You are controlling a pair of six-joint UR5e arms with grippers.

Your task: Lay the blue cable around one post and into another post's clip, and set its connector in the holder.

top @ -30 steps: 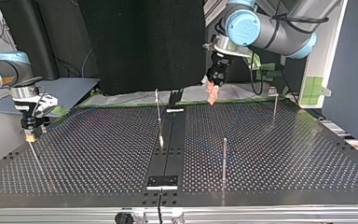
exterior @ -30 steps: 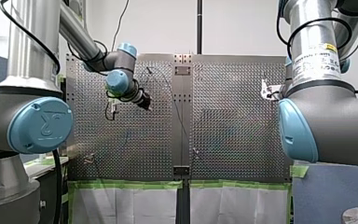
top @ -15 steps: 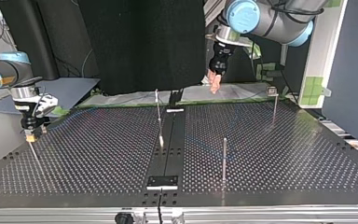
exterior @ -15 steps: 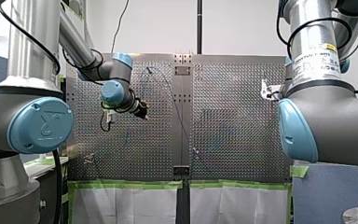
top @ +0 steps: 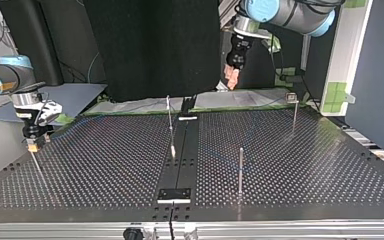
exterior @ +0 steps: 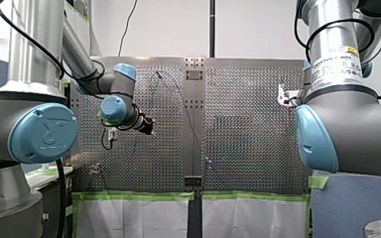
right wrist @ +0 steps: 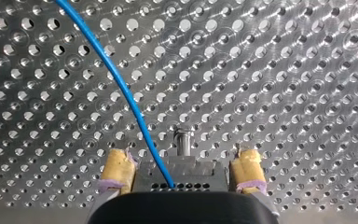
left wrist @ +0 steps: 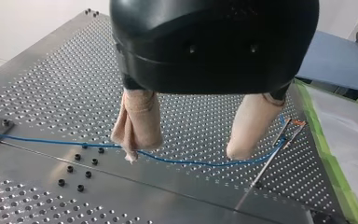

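The blue cable (left wrist: 182, 162) lies on the perforated plate below my left gripper (left wrist: 186, 151). That gripper hangs open and empty, its beige fingers (left wrist: 137, 121) apart. The cable's far end runs up to a clipped post (left wrist: 286, 133). In the top view my left gripper (top: 231, 77) is high above the plate's far edge. My right gripper (right wrist: 182, 172) is open, its yellow pads (right wrist: 116, 170) on either side of a grey block (right wrist: 182, 175). The cable (right wrist: 121, 88) runs into this block. In the top view my right gripper (top: 34, 142) sits atop a thin post (top: 36, 165) at the left.
Four thin posts stand on the plate in the top view: a left one, a middle one (top: 170, 122), a near one (top: 240, 170) and a far right one (top: 294, 112) with a clip on top. A dark centre strip (top: 180, 165) splits the plate. Green tape (exterior: 139, 196) lines its edge.
My left gripper has risen and drawn back from the plate in the top view, and moved left and down in the front view. My right arm has not moved.
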